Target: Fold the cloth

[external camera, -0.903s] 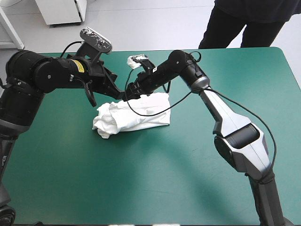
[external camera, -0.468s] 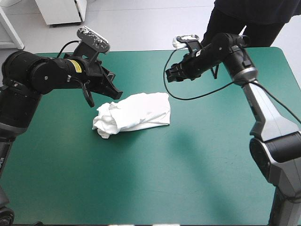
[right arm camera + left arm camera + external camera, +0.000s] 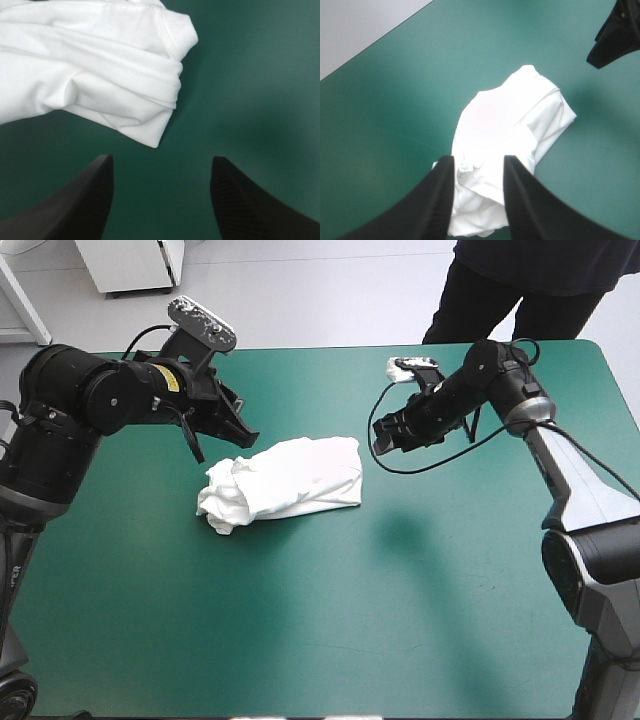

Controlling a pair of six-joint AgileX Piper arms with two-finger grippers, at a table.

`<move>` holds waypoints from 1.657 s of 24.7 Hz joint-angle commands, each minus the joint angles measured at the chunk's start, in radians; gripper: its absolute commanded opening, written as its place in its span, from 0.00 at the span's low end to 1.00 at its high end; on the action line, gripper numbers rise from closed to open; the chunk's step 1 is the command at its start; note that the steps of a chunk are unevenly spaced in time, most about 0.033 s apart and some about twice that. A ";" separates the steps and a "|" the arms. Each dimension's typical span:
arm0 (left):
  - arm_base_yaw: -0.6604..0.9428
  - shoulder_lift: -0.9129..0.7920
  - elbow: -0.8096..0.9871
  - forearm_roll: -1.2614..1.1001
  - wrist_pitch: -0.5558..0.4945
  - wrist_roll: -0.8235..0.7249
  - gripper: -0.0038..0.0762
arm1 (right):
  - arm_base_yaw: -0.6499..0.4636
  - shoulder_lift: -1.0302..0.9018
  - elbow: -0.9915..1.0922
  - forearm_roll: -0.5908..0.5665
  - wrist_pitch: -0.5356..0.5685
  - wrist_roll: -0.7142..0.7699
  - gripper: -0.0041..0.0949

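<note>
As the right tool returns, the T-shirt lies unmoved.

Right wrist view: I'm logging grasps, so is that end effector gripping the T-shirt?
No, the right end effector stands open, and the T-shirt lies ahead of it, untouched.

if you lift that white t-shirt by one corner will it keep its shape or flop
Probably flops: the T-shirt lies in soft creases and loose folds, so the rest would likely sag open. It looks thin and light, its stitched edge curling. Pushed, it would likely bunch on the teal-green cover rather than slide whole.
</note>
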 commanded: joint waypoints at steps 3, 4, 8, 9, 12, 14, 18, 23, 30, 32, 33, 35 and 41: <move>0.001 -0.032 -0.023 -0.004 -0.004 -0.035 0.52 | -0.004 0.056 -0.021 0.090 0.004 -0.059 0.62; 0.001 -0.032 -0.023 -0.004 -0.004 -0.035 0.52 | -0.004 0.073 -0.021 0.100 -0.002 -0.070 0.62; 0.001 -0.030 -0.023 -0.004 -0.011 -0.037 0.52 | -0.004 0.132 -0.044 0.172 -0.022 -0.100 0.62; 0.001 -0.030 -0.023 -0.004 -0.011 -0.039 0.52 | -0.004 0.148 -0.057 0.190 -0.022 -0.107 0.62; 0.001 -0.030 -0.023 -0.004 -0.011 -0.039 0.52 | -0.002 0.185 -0.093 0.240 -0.022 -0.119 0.62; 0.001 -0.030 -0.023 -0.007 -0.011 -0.041 0.52 | -0.002 0.221 -0.138 0.266 -0.017 -0.121 0.62; 0.001 -0.030 -0.023 -0.011 -0.009 -0.041 0.52 | 0.005 0.265 -0.175 0.300 -0.017 -0.122 0.62; 0.001 -0.030 -0.023 -0.011 0.015 -0.041 0.52 | 0.075 0.313 -0.175 0.293 -0.015 -0.120 0.62; 0.001 -0.057 -0.023 -0.011 0.026 -0.044 0.52 | 0.105 0.327 -0.175 0.227 -0.039 -0.113 0.06; 0.001 -0.064 -0.023 -0.011 0.026 -0.051 0.52 | 0.105 0.327 -0.178 0.178 -0.039 -0.097 0.04; 0.001 -0.064 -0.023 -0.011 0.026 -0.052 0.52 | 0.103 0.327 -0.180 0.154 -0.036 -0.087 0.04; 0.001 -0.070 -0.023 -0.014 0.026 -0.055 0.52 | 0.097 0.327 -0.187 0.112 -0.015 -0.064 0.04; 0.001 -0.076 -0.023 -0.041 0.026 -0.055 0.52 | 0.023 0.287 -0.187 -0.056 0.006 -0.001 0.04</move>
